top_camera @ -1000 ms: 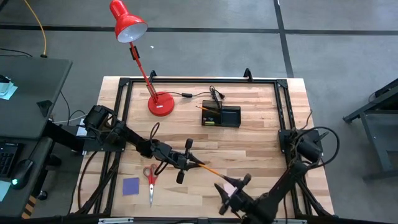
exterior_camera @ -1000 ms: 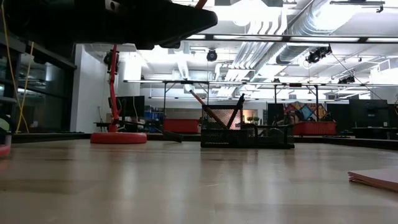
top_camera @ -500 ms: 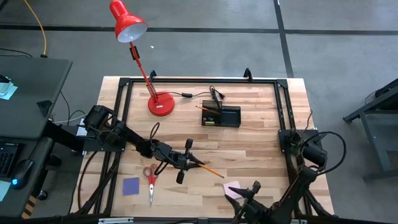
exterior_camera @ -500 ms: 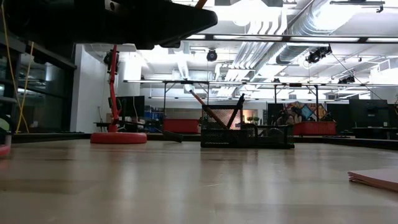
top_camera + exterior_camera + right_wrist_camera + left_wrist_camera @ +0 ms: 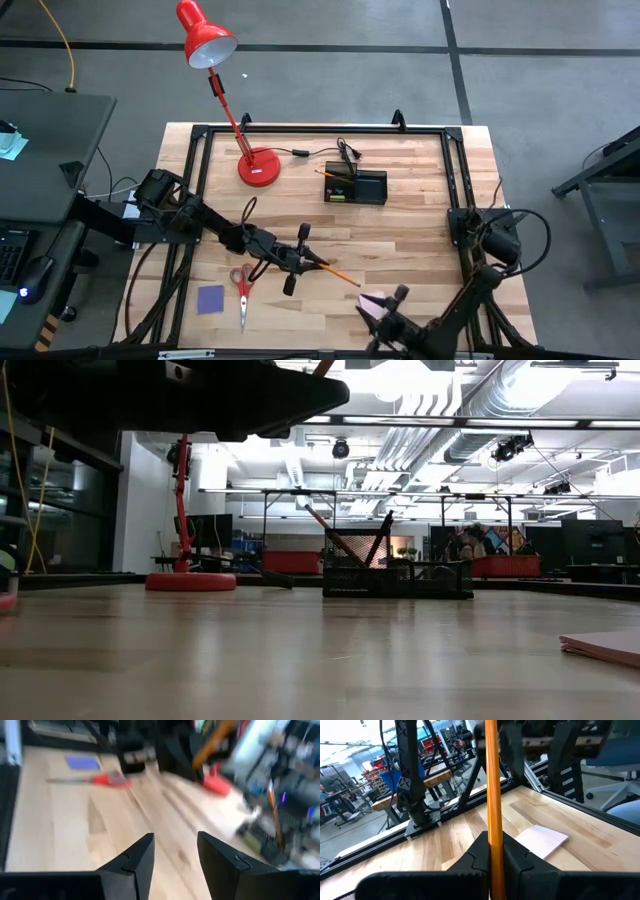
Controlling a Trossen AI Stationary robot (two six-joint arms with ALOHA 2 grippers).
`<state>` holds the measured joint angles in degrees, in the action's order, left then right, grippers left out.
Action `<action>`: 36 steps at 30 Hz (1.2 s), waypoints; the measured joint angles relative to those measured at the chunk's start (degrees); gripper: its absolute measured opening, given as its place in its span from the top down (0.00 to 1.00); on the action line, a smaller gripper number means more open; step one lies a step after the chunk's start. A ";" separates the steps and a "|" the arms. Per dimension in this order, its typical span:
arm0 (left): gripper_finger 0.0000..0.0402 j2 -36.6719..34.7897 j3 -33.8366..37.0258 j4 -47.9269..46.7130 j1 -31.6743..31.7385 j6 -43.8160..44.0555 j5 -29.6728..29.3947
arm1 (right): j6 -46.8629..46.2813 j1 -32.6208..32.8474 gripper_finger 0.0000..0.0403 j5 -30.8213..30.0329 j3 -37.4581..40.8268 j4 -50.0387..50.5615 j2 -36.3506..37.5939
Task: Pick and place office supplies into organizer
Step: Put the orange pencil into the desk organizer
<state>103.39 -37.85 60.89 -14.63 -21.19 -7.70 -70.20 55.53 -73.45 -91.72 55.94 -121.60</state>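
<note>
Orange-yellow wooden pencil (image 5: 336,272), clamped in left gripper (image 5: 310,262) fingers, should travel level toward black rectangular organizer (image 5: 356,187) (right gripper (image 5: 172,851) fingers apart).

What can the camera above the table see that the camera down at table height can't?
Only from above: red-handled scissors, a blue-purple square pad, the right gripper. Only the low view: the room behind. Both: the left gripper shut on an orange-yellow pencil, the red desk lamp, black rectangular organizer, pink square sticky pad.
</note>
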 joint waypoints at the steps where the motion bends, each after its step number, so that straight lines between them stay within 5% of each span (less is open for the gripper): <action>1: 0.99 0.00 0.00 -0.04 0.00 0.00 0.17 | -2.24 -0.84 0.65 2.19 0.00 0.96 0.00; 9: 0.99 0.00 0.00 -0.22 0.00 0.04 0.19 | -22.61 -8.11 0.65 33.14 0.31 12.70 0.00; 29: 0.99 0.00 -0.02 0.71 0.00 0.47 0.23 | -12.38 1.83 0.65 16.49 2.67 -14.80 0.31; 36: 0.99 0.00 -0.02 0.65 0.00 0.46 0.23 | 7.51 1.87 0.65 10.61 2.67 -33.61 0.31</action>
<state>103.39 -37.87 61.54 -14.63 -20.73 -7.47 -62.69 57.39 -62.84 -89.06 22.33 -121.30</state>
